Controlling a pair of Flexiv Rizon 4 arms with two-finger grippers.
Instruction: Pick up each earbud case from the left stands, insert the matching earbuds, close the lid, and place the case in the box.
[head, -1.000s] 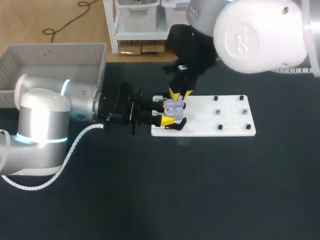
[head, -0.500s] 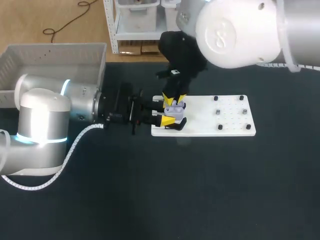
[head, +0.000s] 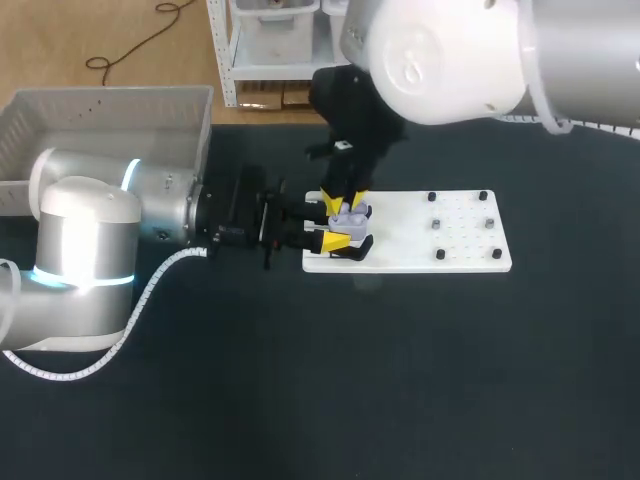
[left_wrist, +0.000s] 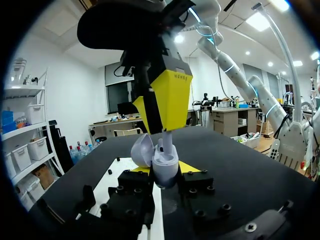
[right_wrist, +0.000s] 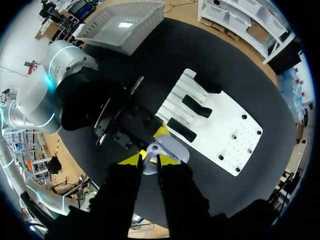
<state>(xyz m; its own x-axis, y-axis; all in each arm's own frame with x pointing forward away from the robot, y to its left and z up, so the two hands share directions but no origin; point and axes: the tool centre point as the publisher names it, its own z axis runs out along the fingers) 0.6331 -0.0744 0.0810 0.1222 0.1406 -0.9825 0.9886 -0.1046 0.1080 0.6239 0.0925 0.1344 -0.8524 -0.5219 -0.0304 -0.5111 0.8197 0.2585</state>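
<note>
The left jaws grip the open earbud case (left_wrist: 164, 169); right jaws above seemingly pinch an earbud (left_wrist: 168, 142).

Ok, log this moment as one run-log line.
left gripper: shut on earbud case, lid open | right gripper: shut on earbud, directly above case | step: earbud insertion, lid not yet closed

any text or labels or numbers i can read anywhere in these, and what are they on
No text here can be read.
Yellow fingertip of the right gripper: faint print, too small to read.
white label on that gripper's black body: blurred.
earbud case, earbud, white board: no print seen.
</note>
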